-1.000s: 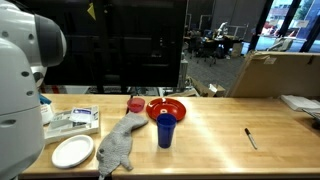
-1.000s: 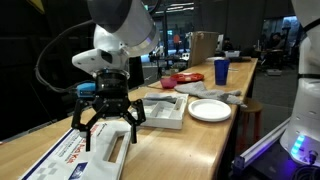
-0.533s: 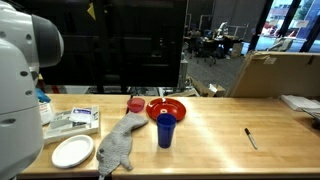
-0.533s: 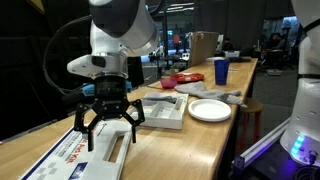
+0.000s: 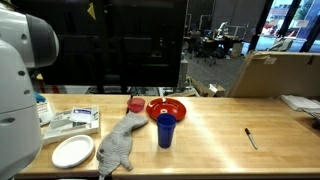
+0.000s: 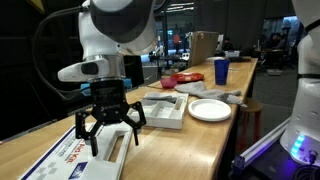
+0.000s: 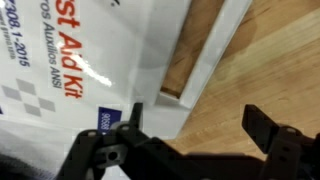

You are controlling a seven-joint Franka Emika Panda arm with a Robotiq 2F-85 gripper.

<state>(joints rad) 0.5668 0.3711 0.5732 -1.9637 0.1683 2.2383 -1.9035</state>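
Note:
My gripper point(image 6: 108, 137) hangs open at the near end of the wooden table, just above a white first aid kit box point(image 6: 62, 160) with red lettering. In the wrist view the gripper point(image 7: 195, 122) has nothing between its dark fingers point(image 7: 262, 125). Bare wood lies under the gap, and the first aid kit box point(image 7: 85, 60) fills the upper left. Only the arm's white body point(image 5: 20, 95) shows at the left edge of an exterior view, so the gripper is hidden there.
Beyond the kit stand a white tray of small items point(image 6: 163, 111), a white plate point(image 6: 210, 110), a grey cloth point(image 5: 118, 146), a red plate point(image 5: 167, 107), a blue cup point(image 5: 165, 130) and a small red cup point(image 5: 135, 104). A black marker point(image 5: 251, 138) lies apart. A cardboard box point(image 5: 275, 72) stands behind.
The arm's upper links have swung leftward in both exterior views. The gripper has stayed open over the kit, barely shifting.

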